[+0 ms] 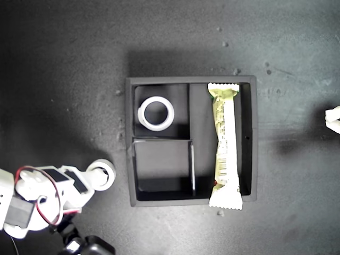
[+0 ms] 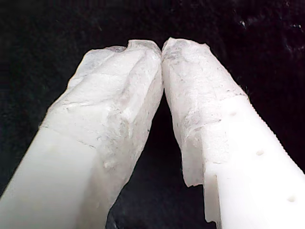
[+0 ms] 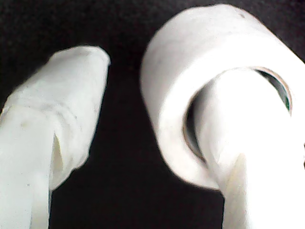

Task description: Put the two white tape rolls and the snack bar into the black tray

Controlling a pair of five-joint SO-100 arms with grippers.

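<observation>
The black tray [image 1: 253, 138] lies in the middle of the exterior view. One white tape roll [image 1: 156, 99] rests flat in the small compartment at the tray's upper left in that view. The snack bar [image 1: 225, 143] lies in the long compartment, one crimped end sticking out over the tray's near rim. The other white tape roll [image 1: 109, 170] [image 3: 200, 43] sits on the table outside the tray's left wall in the exterior view. My second gripper [image 3: 138, 71] is open, one finger through this roll's hole and the other outside, apart from it. My first gripper [image 2: 162, 47] [image 1: 333, 118] is shut on nothing.
The second arm's white body with red wires [image 1: 48, 194] fills the exterior view's lower left corner. The table is a dark mat with small pale crumbs [image 1: 220, 213] near the tray. The tray's lower small compartment [image 1: 162, 164] holds nothing.
</observation>
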